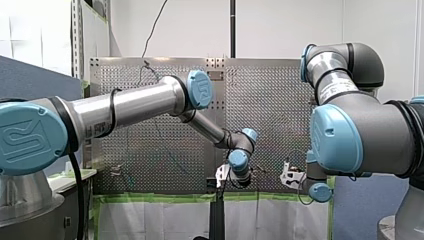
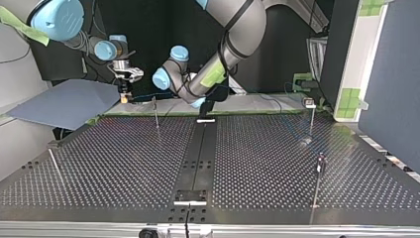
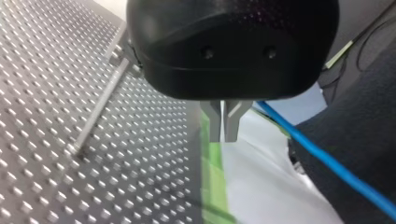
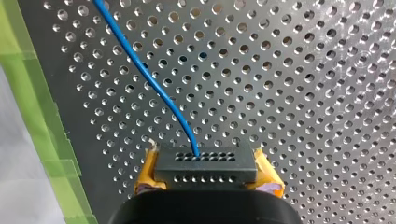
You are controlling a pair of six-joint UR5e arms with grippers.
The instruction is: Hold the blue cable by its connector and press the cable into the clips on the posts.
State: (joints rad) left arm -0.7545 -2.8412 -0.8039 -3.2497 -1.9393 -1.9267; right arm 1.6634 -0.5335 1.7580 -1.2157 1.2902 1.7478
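Connector (image 4: 205, 163) sits clamped in my right end effector (image 4: 208, 176) (left end effector (image 3: 223, 133) pinched closed, empty).

We see bright, even light on the pale wall (image 1: 280, 25) in the front view. Across the table (image 2: 124, 163) holes glint softly; beyond it lies darkness.

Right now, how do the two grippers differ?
The left gripper has bare metal fingers; the right gripper has yellow pads. The left gripper is shut on nothing; the right gripper is clamped on the black connector. The blue cable passes beside the left gripper but comes straight out of the connector in the right gripper. Both have black bodies and hang near the green-taped edge of the table.
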